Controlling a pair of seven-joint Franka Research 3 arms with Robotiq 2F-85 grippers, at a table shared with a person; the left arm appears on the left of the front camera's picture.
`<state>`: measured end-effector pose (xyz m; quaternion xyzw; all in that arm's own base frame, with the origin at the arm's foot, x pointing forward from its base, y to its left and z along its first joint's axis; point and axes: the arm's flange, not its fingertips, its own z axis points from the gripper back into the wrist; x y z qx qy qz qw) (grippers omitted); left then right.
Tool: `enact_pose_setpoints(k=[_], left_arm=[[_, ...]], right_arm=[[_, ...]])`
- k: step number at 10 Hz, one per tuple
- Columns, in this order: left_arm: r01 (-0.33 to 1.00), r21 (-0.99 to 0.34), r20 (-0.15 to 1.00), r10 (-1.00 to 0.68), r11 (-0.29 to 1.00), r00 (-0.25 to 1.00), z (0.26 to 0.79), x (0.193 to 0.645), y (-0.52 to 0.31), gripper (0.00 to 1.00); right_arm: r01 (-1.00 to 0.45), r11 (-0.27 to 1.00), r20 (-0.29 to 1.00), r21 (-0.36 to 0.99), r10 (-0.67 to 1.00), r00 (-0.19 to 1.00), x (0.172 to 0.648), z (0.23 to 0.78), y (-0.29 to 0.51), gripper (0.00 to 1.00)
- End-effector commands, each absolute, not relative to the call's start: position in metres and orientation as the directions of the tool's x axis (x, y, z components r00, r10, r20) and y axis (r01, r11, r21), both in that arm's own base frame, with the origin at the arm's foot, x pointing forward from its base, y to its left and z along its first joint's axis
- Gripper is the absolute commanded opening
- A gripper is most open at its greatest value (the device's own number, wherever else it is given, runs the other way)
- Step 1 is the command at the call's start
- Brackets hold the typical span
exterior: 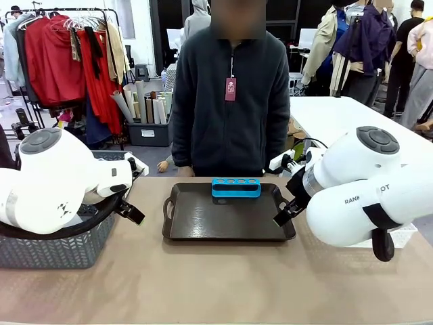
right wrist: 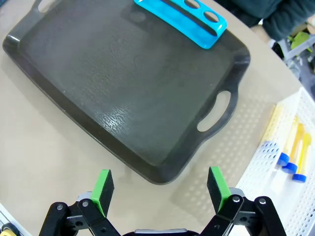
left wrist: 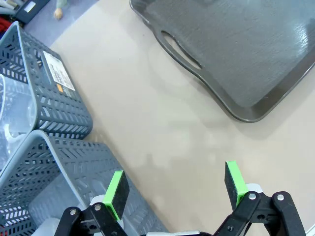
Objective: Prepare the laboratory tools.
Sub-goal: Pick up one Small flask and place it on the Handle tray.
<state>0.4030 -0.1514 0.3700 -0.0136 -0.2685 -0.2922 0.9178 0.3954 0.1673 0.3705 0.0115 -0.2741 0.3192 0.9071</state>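
The blue four-hole rack (exterior: 236, 187) (right wrist: 184, 17) lies with empty holes at the far edge of a dark tray (exterior: 223, 220) (right wrist: 113, 88). Small amber blue-capped tubes (right wrist: 291, 153) lie in a white mesh basket (right wrist: 268, 172) to the right of the tray. My left gripper (left wrist: 175, 189) (exterior: 132, 212) hovers open over bare table left of the tray (left wrist: 246, 59), holding nothing. My right gripper (right wrist: 160, 187) (exterior: 284, 214) hovers open by the tray's right near corner, also holding nothing. Something clear shows inside a grey basket (left wrist: 54, 93), too unclear to name.
Two grey plastic baskets (left wrist: 59, 172) (exterior: 57, 247) stand at the table's left edge, under my left arm. A person in a dark jacket (exterior: 230, 101) stands at the far side behind the tray. Bare table lies in front of the tray.
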Motion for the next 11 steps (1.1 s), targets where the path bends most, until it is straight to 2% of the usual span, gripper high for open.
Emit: enact_pose_setpoints(k=[1, 7, 11], left_arm=[[0.544, 0.132, 0.501, -0.529, 0.829, 0.685, 0.37, 0.403, -0.151, 1.0], [0.544, 0.132, 0.501, -0.529, 0.829, 0.685, 0.37, 0.403, -0.151, 1.0], [0.655, 0.191, 0.517, -0.643, 0.731, 0.566, 0.391, 0.375, -0.159, 1.0]], right_arm=[[-0.585, 0.796, 0.505, -0.154, 0.572, 0.646, 0.395, 0.371, 0.167, 1.0], [-0.585, 0.796, 0.505, -0.154, 0.573, 0.646, 0.395, 0.37, 0.167, 1.0], [-0.652, 0.755, 0.499, -0.071, 0.593, 0.632, 0.39, 0.379, 0.177, 1.0]])
